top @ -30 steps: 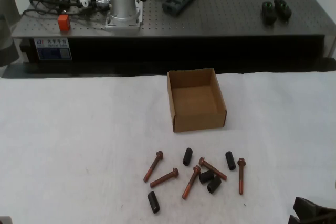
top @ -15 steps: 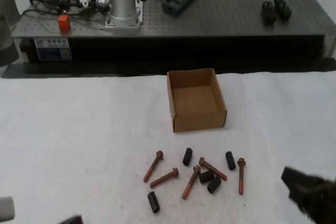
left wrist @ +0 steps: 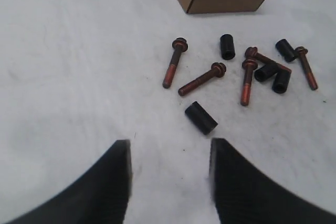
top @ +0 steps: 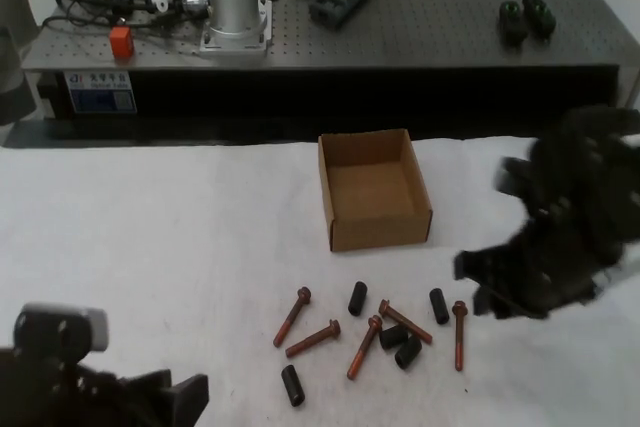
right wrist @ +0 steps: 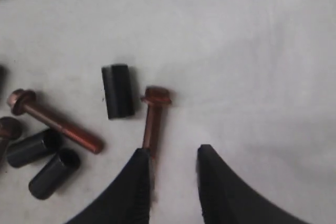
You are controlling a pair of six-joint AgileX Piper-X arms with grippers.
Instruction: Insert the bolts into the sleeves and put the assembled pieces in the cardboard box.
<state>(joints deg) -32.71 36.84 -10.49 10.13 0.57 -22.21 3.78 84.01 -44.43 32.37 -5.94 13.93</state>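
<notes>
Bolts [top: 364, 346], five copper-coloured ones, are lying loose on the white cloth [top: 150, 247] just in front of the cardboard box [top: 374, 237], which is standing open-topped. They are mixed in with five black sleeves [top: 357, 298], each bolt lying outside the sleeves. Your right gripper [right wrist: 173, 182] is hanging over the rightmost bolt [right wrist: 153, 121] with its jaws standing apart. One finger is covering the tip of that bolt's shank, and a sleeve [right wrist: 117, 98] is lying just beside the bolt's head. Your left gripper [left wrist: 170, 179] is hovering low at the near left of the cluster, jaws likewise apart, and is facing the lone sleeve [left wrist: 201, 117] that is lying nearest to it.
</notes>
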